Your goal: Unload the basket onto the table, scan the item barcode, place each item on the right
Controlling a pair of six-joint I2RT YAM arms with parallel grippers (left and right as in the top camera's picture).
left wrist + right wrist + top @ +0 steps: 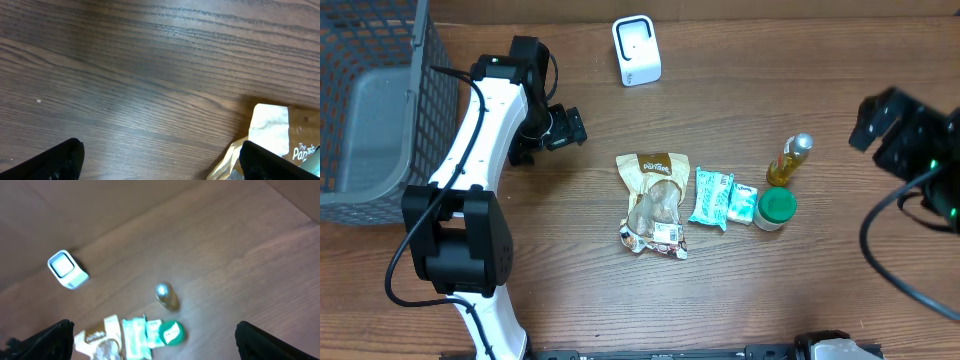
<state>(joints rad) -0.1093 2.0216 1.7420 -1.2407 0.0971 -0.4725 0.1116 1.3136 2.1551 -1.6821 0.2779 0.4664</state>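
At the far left we see a grey basket (370, 110) on the edge of the wooden table (770, 60). Next to it, the left gripper (572, 130) hangs over bare wood with its jaws spread wide and nothing between them. In its wrist view the two dark fingers (55, 162) sit well apart, and the corner of the bag shows beside the right one.

Further right, a white scanner (636, 50) stands upright near the back edge, apart from everything else. In the middle we find the goods in a row. A brown bag (655, 195) with a clear window lies flat. Just beside it are two teal packets (712, 197), then a green-lidded jar (776, 208). A yellow bottle (790, 160) with a silver cap stands just behind the jar. Nothing is held and all of it rests on the table.

At the far right, the right gripper (865, 125) hangs above the table, open wide and empty, well clear of the goods.
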